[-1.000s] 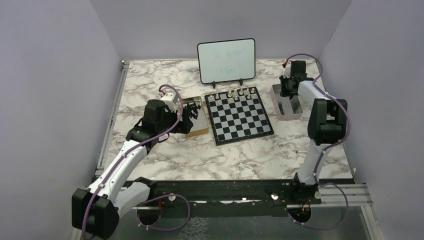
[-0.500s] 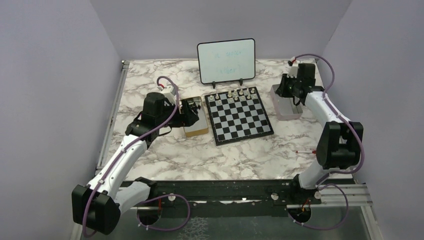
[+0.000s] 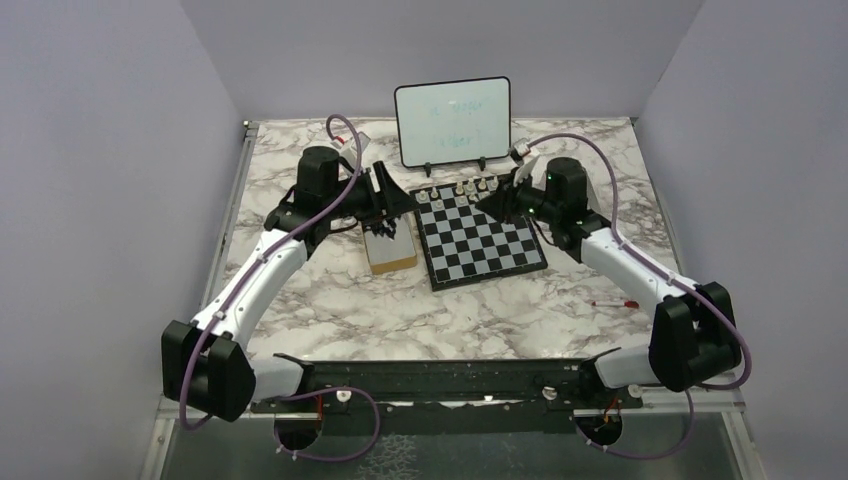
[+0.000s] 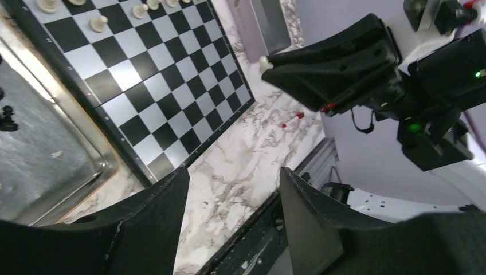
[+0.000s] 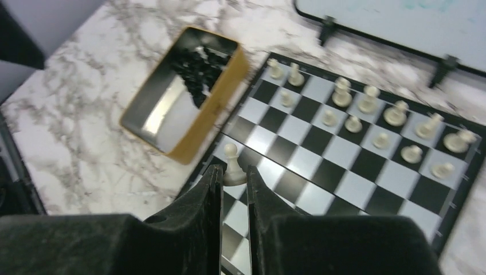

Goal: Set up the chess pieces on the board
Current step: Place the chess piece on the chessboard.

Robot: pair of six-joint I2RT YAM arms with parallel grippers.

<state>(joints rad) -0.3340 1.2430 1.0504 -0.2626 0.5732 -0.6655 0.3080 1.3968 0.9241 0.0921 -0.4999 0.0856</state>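
Note:
The chessboard (image 3: 485, 240) lies mid-table, with several white chessmen (image 3: 465, 187) in its two far rows. My right gripper (image 5: 233, 175) is shut on a white pawn (image 5: 231, 165) and holds it above the middle of the board's far half. The left wrist view also shows that pawn (image 4: 264, 62) at the tip of the right gripper. My left gripper (image 4: 234, 189) is open and empty, raised above the gold tin (image 3: 392, 252) left of the board (image 4: 155, 86). The tin (image 5: 186, 103) holds the black chessmen (image 5: 200, 69).
A whiteboard on a stand (image 3: 452, 120) is behind the board. A red pen (image 3: 612, 302) lies on the marble at the right front. A silver tray (image 4: 272, 26) sits right of the board. Purple walls close in on three sides.
My right arm swung from the silver tray at the right over to the board, carrying a white pawn. My left gripper rose higher above the gold tin and moved back.

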